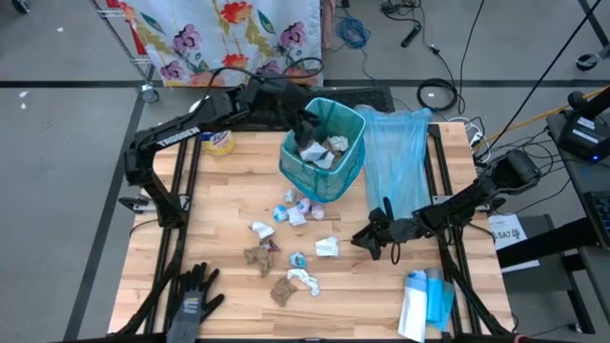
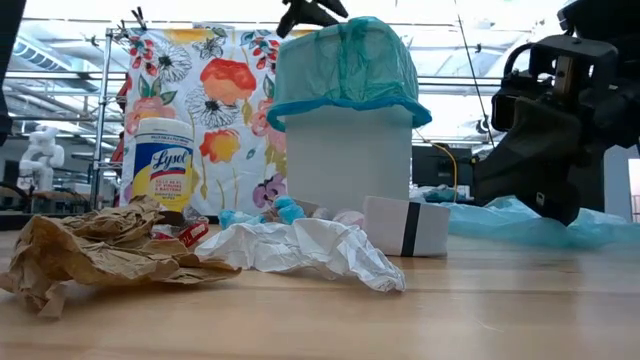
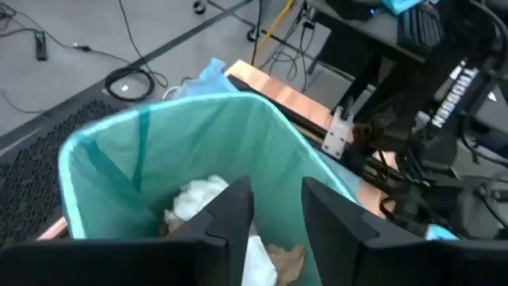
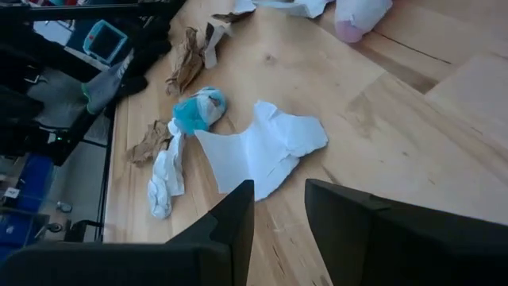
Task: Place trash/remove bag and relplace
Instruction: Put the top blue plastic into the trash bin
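Hovering with fingers parted and empty, the right gripper faces a white tissue: light, soft, best pinched at a raised fold.

Even, bright overhead light on the table; low view backlit, glare upper frame, foreground brown paper blurred.

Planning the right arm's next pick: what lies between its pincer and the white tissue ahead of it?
Only bare wood, in the right wrist view: the right pincer faces the white tissue.
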Controlling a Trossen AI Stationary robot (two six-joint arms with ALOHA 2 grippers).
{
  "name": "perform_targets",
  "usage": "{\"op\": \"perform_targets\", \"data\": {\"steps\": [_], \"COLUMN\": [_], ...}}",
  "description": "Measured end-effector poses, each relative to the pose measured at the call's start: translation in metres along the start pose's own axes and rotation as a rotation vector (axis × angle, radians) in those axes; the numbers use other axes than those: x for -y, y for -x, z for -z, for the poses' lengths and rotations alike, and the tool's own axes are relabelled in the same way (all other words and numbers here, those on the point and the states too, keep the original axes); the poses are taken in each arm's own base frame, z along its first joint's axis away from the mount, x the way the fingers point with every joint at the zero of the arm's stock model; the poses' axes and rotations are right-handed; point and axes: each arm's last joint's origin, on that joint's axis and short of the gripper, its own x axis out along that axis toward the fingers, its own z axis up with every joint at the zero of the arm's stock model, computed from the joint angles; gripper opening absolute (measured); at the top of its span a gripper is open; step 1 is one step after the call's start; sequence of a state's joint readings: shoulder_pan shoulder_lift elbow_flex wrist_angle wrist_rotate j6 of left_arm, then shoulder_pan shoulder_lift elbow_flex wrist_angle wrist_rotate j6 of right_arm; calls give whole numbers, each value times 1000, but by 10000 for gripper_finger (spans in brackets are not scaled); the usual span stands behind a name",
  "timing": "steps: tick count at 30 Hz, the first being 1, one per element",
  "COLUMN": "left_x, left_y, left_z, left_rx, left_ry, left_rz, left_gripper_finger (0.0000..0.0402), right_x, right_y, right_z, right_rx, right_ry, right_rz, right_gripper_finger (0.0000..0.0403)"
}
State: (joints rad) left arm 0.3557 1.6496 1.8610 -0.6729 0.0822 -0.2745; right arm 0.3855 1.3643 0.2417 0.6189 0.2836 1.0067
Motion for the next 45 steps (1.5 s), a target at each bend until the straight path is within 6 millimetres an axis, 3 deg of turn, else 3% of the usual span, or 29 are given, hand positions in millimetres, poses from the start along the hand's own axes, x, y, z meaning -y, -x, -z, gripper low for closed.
{"op": "perform_targets", "data": {"steps": [5,10,16,21,26,36,41,45], "left_x": [8,30,48,59,61,54,46,38], "left_y": [16,59,99,114,108,55,29,13], "left_z": [7,18,56,92,138,239,274,291], "left_rx": [-70,-107,-307,-359,-396,-312,-275,-276], "left_ry": [-31,-103,-91,-42,17,99,133,57], "left_rz": [-2,-91,-195,-281,-303,-217,-158,-160], "left_gripper_finger": [126,127,127,127,127,128,128,128], "right_x": [0,-1,-4,-6,-6,-9,-10,-10], "right_y": [0,0,1,3,3,4,4,4], "right_z": [0,0,4,8,8,10,12,12], "right_rx": [-1,-1,-13,-29,-29,-34,-44,-43], "right_ry": [-15,-28,-19,-20,-28,-53,-55,-57], "right_rz": [-1,-4,-23,-33,-34,-55,-62,-61], "right_gripper_finger": [105,105,105,105,105,105,105,105]}}
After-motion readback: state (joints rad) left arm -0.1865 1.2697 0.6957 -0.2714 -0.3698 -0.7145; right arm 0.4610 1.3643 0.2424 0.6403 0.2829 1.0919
